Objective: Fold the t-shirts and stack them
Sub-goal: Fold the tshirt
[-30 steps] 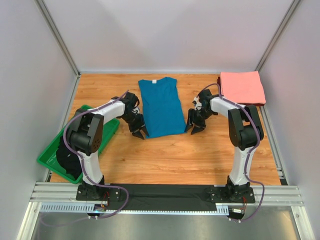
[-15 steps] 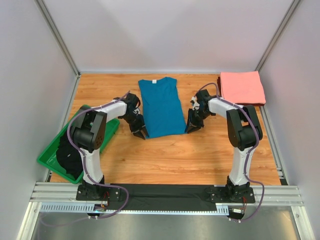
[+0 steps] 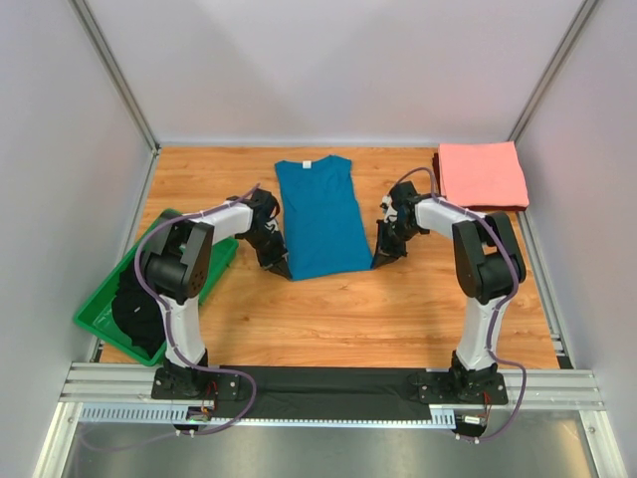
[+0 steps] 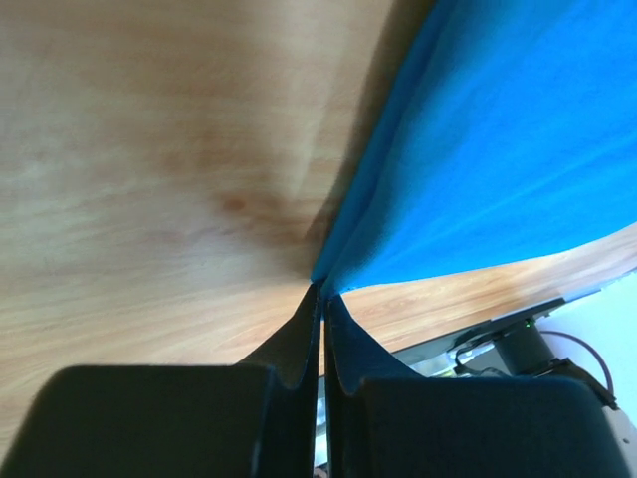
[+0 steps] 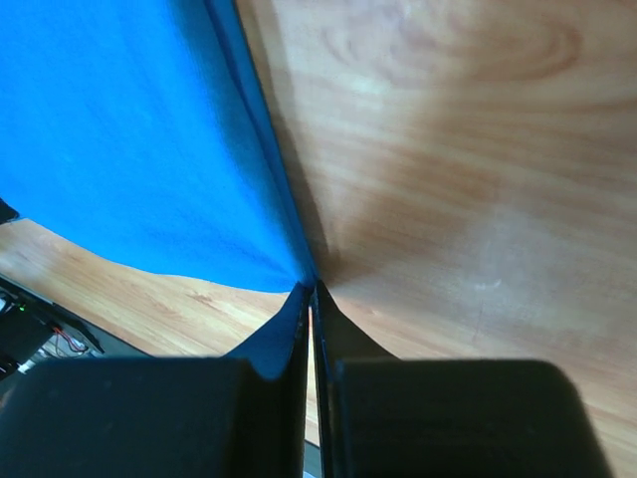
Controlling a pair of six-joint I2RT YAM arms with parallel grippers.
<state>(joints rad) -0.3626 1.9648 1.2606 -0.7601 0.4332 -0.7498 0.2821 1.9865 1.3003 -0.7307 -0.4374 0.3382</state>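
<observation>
You have the left gripper (image 3: 283, 267) and right gripper (image 3: 379, 259) each clamped on a hem corner of the teal t-shirt (image 3: 320, 214).

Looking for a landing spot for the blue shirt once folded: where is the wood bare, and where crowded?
Widest bare table: between the hem of the teal shirt and the arm bases. Also bare: the back-left corner, between shirt and green tray. Crowded: left hand and right hand pinch the shirt's lower corners; the pink shirt fills the back-right corner.
</observation>
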